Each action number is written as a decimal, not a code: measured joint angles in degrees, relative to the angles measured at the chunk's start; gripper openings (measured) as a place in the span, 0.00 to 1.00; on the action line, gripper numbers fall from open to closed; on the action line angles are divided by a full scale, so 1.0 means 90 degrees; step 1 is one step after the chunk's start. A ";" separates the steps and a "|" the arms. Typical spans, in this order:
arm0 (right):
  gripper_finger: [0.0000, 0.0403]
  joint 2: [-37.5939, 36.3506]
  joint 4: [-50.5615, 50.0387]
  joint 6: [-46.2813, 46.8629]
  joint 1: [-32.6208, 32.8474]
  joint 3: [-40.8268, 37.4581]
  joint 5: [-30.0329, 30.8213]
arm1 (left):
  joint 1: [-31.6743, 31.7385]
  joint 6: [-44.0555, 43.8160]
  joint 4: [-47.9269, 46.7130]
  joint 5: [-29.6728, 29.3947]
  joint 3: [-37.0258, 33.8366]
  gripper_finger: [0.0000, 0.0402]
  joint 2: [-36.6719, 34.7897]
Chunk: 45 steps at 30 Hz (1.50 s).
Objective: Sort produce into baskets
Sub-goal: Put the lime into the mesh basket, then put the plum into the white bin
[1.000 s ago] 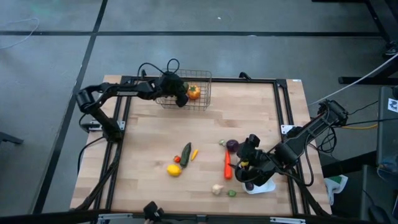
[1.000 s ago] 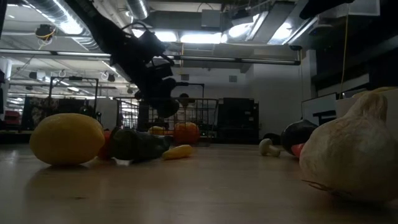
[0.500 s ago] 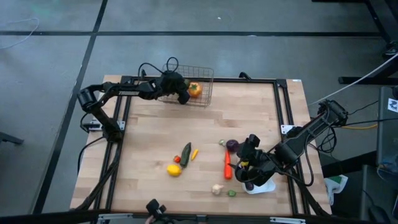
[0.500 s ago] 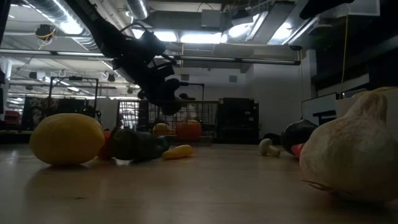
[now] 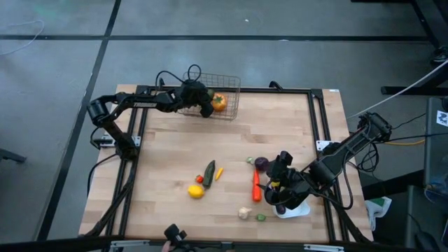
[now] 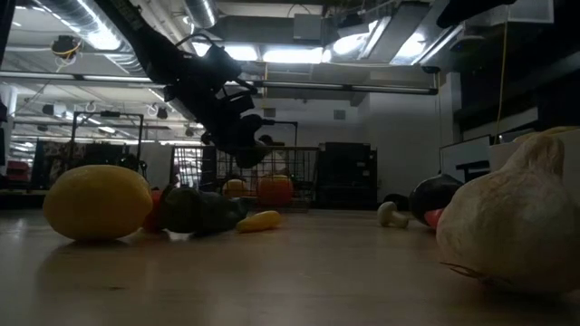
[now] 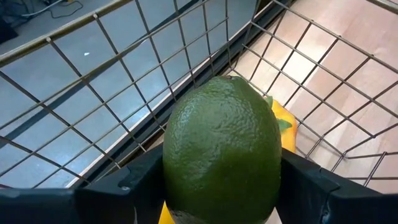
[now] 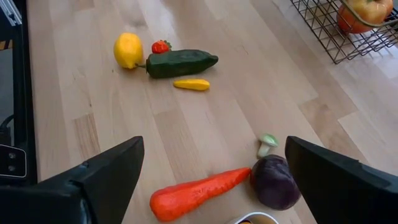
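— Two grippers, so how do the fingers stand?

— Left gripper (image 5: 204, 106) hangs over the thin-wire mesh rectangular basket (image 5: 229, 89) at the far edge of the wooden bench (image 5: 175, 154). Its dark fingers (image 7: 112, 186) clamp a round, pebbled green lime (image 7: 221, 149) from both sides, the fruit above the basket's floor, inside the wire walls.

— And the right one?

— Right gripper (image 8: 214, 186) hangs well above the right part of the bench, fingers (image 8: 106, 177) spread wide, nothing between them. Ahead of it lie an orange toy carrot (image 8: 199, 191) and a dark purple eggplant (image 8: 275, 182), touching at the carrot's tip, with a small pale green-capped mushroom (image 8: 268, 144) just beside the eggplant.

— What is already in the basket?

— An orange-and-yellow toy fruit (image 5: 219, 102) with a green top; I cannot tell which kind.

— Where is the rest of the produce?

— Mid-bench, nearer the near edge: a yellow lemon (image 8: 128, 50), a small red strawberry (image 8: 160, 46) beside it, a dark green cucumber (image 8: 181, 63), a small yellow pepper (image 8: 191, 84). White garlic (image 5: 244, 213) lies near the near edge, beside a small green piece (image 5: 261, 218). The white shallow tray (image 5: 299, 209) is mostly under the right arm.

— Any writing?

— None I can read.
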 joint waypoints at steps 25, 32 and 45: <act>0.96 0.0000 -0.0006 -0.0027 0.0000 0.0000 -0.0012 | -0.0024 -0.0195 0.0049 -0.0027 0.0005 0.60 -0.0012; 0.96 0.0000 -0.0006 -0.0027 0.0000 0.0000 -0.0015 | -0.0024 -0.0398 0.0000 -0.0029 0.0005 0.60 -0.0012; 0.96 0.0000 -0.0004 -0.0029 0.0000 0.0000 -0.0015 | -0.0024 -0.0363 -0.0344 -0.0030 0.0007 0.76 -0.0012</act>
